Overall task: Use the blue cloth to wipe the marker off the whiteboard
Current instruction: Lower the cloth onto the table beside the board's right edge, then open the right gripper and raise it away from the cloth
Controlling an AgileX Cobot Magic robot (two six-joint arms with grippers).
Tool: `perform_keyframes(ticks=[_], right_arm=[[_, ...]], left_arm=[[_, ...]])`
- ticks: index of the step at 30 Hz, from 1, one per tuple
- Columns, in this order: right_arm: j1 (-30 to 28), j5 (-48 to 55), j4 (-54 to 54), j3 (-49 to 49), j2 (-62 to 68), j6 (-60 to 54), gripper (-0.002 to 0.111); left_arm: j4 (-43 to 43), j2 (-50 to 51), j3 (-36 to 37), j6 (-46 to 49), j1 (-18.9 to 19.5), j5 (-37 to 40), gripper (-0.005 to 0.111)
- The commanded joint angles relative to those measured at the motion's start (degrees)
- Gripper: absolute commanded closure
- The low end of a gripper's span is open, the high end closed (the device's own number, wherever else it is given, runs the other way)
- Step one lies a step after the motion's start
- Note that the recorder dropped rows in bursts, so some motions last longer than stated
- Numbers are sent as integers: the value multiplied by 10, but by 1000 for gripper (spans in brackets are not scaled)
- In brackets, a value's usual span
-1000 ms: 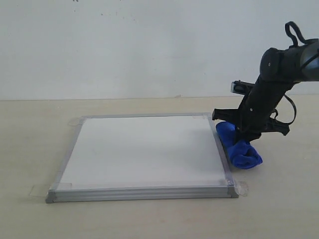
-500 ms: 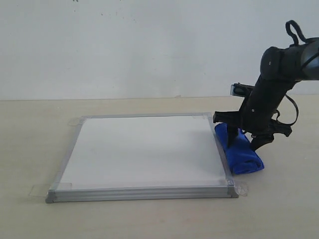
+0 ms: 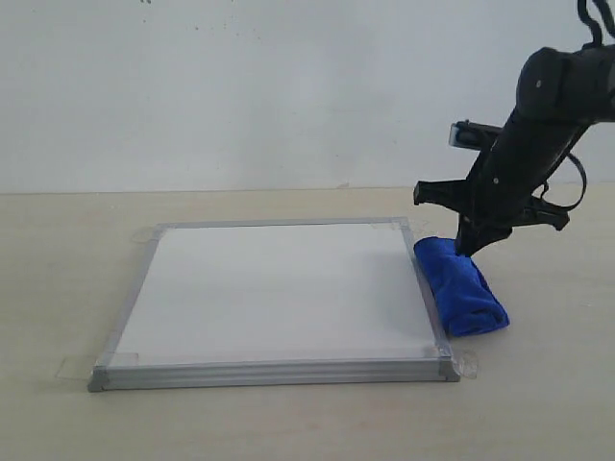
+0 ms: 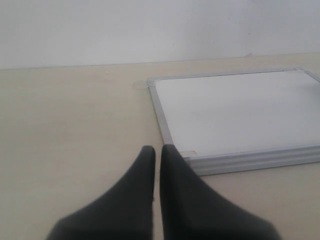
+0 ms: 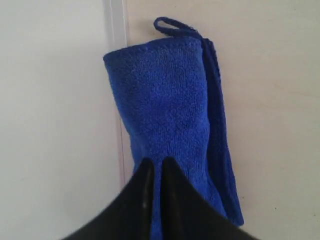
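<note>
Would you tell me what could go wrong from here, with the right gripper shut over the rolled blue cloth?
The shut right gripper hangs close over the rolled royal-blue microfibre cloth. Its tips might snag the fuzzy pile and drag the roll along.
The cloth lies against the silver frame of the rectangular white whiteboard, so a nudge from the arm might roll it onto the board.

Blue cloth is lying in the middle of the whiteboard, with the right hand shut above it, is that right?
Not quite. The exterior view shows the blue cloth lying on the table, against the right edge of the whiteboard, not in its middle. The right hand is shut above it, as you said.
</note>
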Motion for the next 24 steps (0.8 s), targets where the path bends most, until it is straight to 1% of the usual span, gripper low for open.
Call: perform_keyframes(ticks=[1, 4, 7, 14, 16, 18, 21, 22, 24], right_arm=[[-3, -19, -6, 0, 45, -17, 107], [-3, -11, -6, 0, 65, -28, 107], [-3, 5, -2, 0, 55, -59, 107], [-3, 2, -10, 0, -60, -92, 107], [-3, 20, -17, 0, -88, -103, 107], [-3, 60, -36, 2, -110, -123, 107], [-3, 103, -76, 54, -142, -126, 107], [-3, 103, -86, 81, -158, -126, 107], [-3, 66, -86, 163, -195, -115, 107]], left_arm=[[-1, -2, -1, 3, 2, -7, 103], [-1, -2, -1, 3, 2, -7, 103], [-1, -2, -1, 3, 2, -7, 103], [-1, -2, -1, 3, 2, -7, 103], [-1, -2, -1, 3, 2, -7, 103], [-1, -2, -1, 3, 2, -7, 103], [-1, -2, -1, 3, 2, -7, 103], [-1, -2, -1, 3, 2, -7, 103], [-1, -2, -1, 3, 2, -7, 103]])
